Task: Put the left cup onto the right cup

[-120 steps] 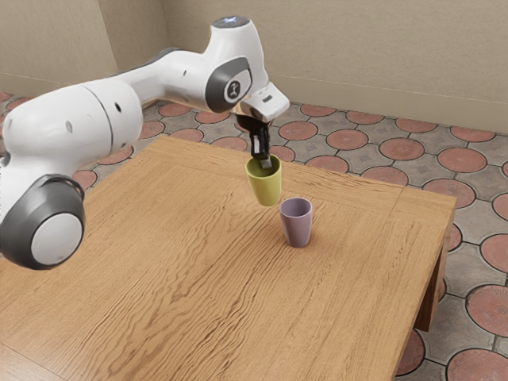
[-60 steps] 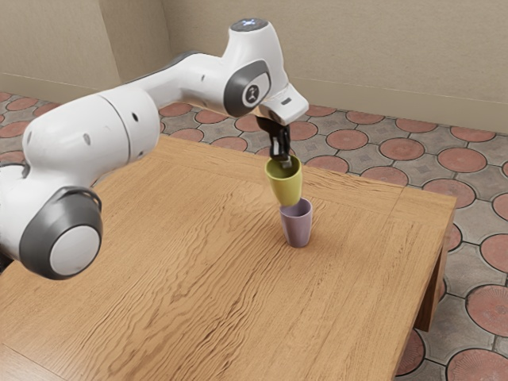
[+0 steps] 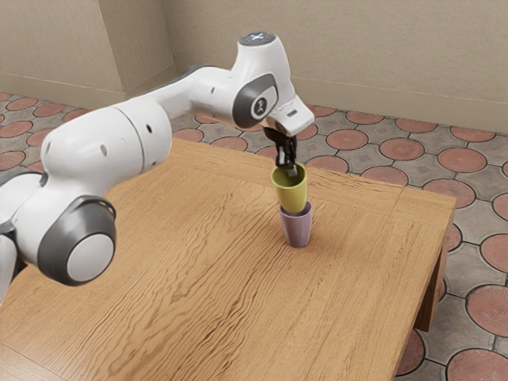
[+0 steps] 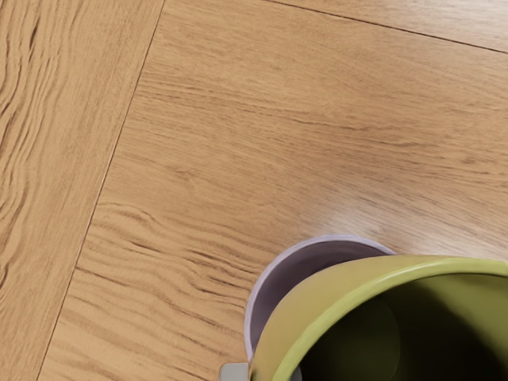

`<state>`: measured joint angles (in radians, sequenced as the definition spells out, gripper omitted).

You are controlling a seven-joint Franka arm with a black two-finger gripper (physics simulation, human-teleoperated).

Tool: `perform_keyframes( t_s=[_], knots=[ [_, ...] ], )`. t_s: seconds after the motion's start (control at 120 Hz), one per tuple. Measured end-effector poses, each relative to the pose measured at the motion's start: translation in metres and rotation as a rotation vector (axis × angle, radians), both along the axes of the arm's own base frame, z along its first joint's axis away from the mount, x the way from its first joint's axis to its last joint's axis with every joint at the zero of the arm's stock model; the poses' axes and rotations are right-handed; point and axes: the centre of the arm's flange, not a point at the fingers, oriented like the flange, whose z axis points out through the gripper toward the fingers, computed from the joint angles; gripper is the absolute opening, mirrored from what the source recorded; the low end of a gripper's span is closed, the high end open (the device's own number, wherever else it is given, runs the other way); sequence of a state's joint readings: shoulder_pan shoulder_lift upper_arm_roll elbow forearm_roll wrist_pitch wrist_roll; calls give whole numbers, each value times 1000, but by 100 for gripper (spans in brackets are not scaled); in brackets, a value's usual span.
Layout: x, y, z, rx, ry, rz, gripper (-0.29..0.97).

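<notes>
Exterior view: the white arm (image 3: 151, 135) enters from the exterior view's left and reaches out over the wooden counter (image 3: 182, 286). The black hand (image 3: 290, 167) points downward and pinches the far rim of the olive-green cup (image 3: 290, 193), with its fingers closed on the cup wall. The olive-green cup hangs mouth-up and close to upright, directly above the lilac cup (image 3: 297, 228), which stands upright on the counter toward the exterior view's right half and near the far edge. The base of the olive-green cup meets the mouth of the lilac cup and hides most of its rim; whether the base rests inside or just at the opening cannot be told. A floor of round reddish tiles (image 3: 468, 159) surrounds the counter, with a plain beige wall (image 3: 397, 40) behind it. Wrist view: the olive-green cup (image 4: 341, 305) appears large and close under the hand, with its dark interior open to the camera. Beneath it the lilac cup (image 4: 287, 276) shows as a pale crescent of rim and inner wall, the remainder covered by the olive-green cup. The grain and plank seams of the counter (image 4: 238, 119) lie beyond both cups.
</notes>
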<state>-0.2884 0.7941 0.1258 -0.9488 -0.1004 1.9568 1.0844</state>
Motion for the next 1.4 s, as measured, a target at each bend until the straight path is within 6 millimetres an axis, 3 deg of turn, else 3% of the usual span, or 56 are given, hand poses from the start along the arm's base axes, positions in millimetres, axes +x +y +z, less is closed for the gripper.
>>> perform_keyframes(
  t_s=[0.408, 0.6, 0.767, 1.008, 1.4],
  knots=[
    [3, 0, -12, -9, 5, -15, -9],
    [3, 0, -13, -11, 6, -31, 32],
    [3, 0, -13, -9, 5, -44, 52],
    [2, -2, -12, -6, 4, -61, 63],
    [0, -1, -9, 1, 11, -74, 67]
  ],
)
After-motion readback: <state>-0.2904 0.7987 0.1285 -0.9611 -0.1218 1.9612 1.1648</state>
